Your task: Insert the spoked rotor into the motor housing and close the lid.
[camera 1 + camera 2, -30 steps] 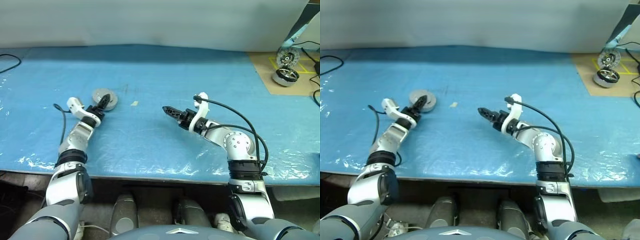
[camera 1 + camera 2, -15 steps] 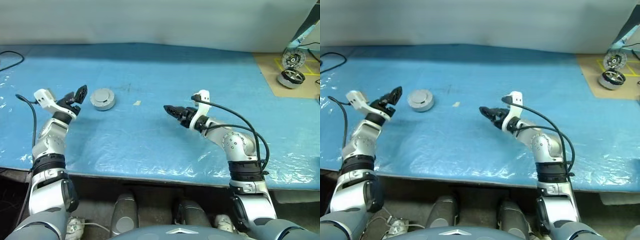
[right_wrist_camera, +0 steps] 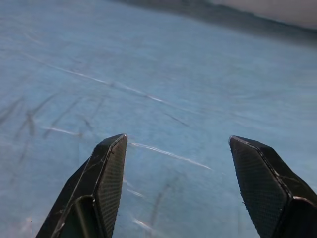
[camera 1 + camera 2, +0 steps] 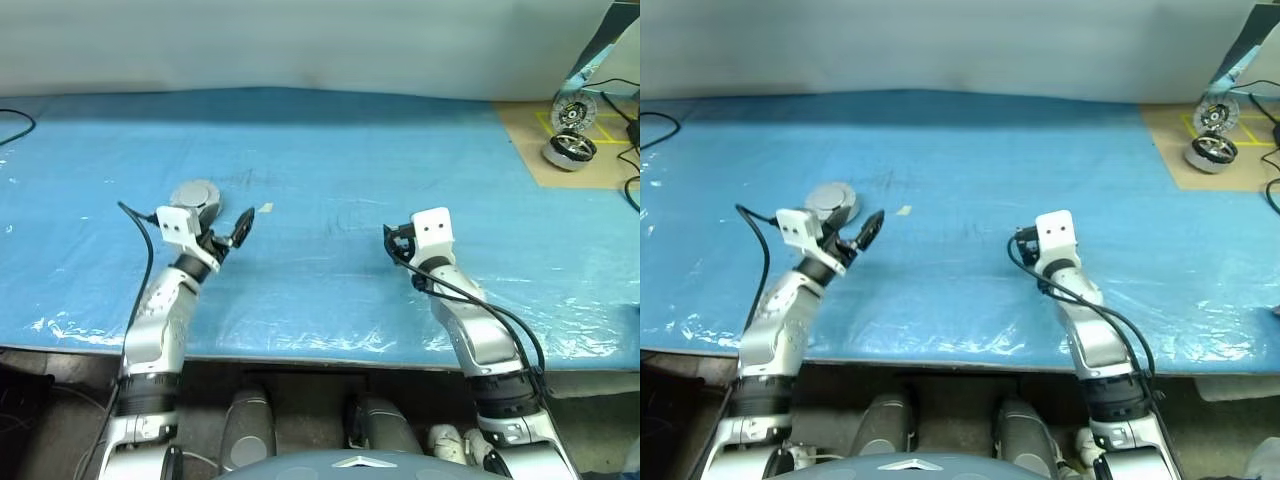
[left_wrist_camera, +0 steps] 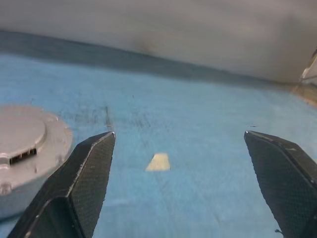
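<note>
Lying flat, lid [image 4: 196, 195] up, motor housing [image 5: 27, 153] shows no long axis.

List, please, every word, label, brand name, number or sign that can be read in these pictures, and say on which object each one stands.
No readable text: no word, number or brand can be read anywhere.
Round grey metal motor unit with its lid on: a small dark mark on its lid, too blurred to read.
Brown board at the far right of the blue table cover: yellow painted lines only, no letters.
Small pale scrap: blank.
</note>
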